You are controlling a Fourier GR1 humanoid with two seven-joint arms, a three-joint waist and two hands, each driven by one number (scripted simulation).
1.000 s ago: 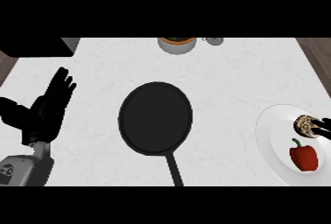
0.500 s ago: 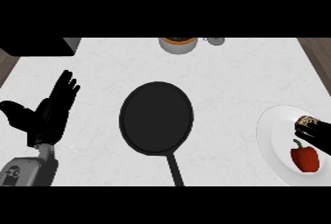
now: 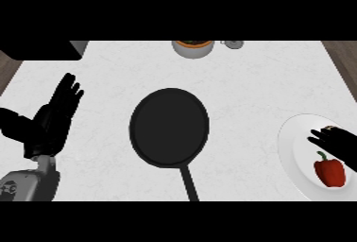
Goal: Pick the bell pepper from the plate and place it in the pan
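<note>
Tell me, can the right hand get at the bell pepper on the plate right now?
Probably yes. The right hand hovers over the plate, just above the bell pepper in the head view, fingers relaxed, and nothing lies between them.

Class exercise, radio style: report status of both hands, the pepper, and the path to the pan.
Left hand open, resting at left. Right hand open above the red bell pepper on the white round plate. Black round frying pan empty; path clear.

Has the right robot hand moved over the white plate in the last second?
Yes. The right robot hand has shifted toward the red bell pepper on the round white plate.
</note>
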